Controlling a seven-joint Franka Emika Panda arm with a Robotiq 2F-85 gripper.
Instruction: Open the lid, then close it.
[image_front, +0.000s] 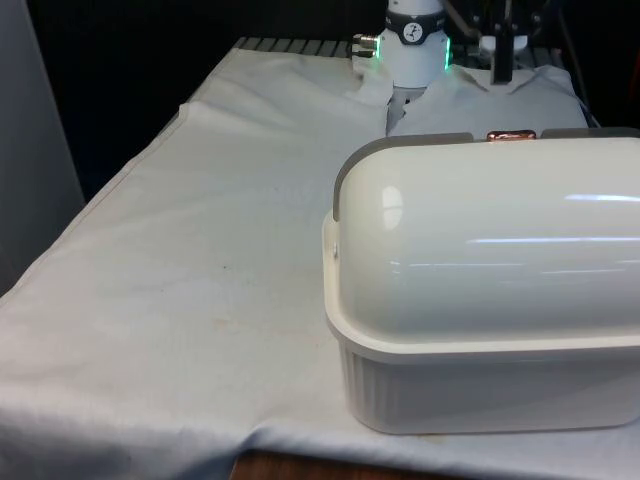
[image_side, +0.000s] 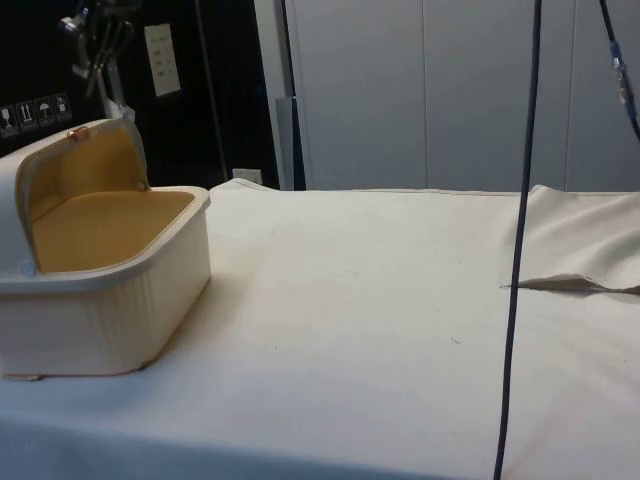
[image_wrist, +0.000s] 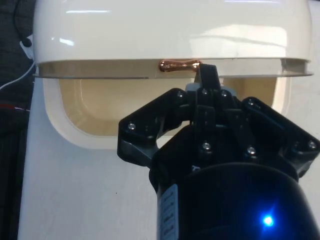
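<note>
A cream bread box (image_front: 480, 380) stands at the front view's right, its rounded back toward that camera. In the side view the bread box (image_side: 110, 310) is open, and its roll lid (image_side: 100, 160) is pushed up and back over a tan interior (image_side: 110, 225). A small copper handle (image_wrist: 179, 65) sits on the lid's front edge; the copper handle (image_front: 512, 134) also peeks over the box top. My gripper (image_wrist: 206, 75) is shut, with its tip clear of the handle, well up and away from the box. It pinches nothing.
White cloth (image_front: 200, 280) covers the table, with wide free room beside the box toward the front view's left. A black cable (image_side: 520, 240) hangs down in the side view. The cloth is rumpled (image_side: 570, 280) at the far end.
</note>
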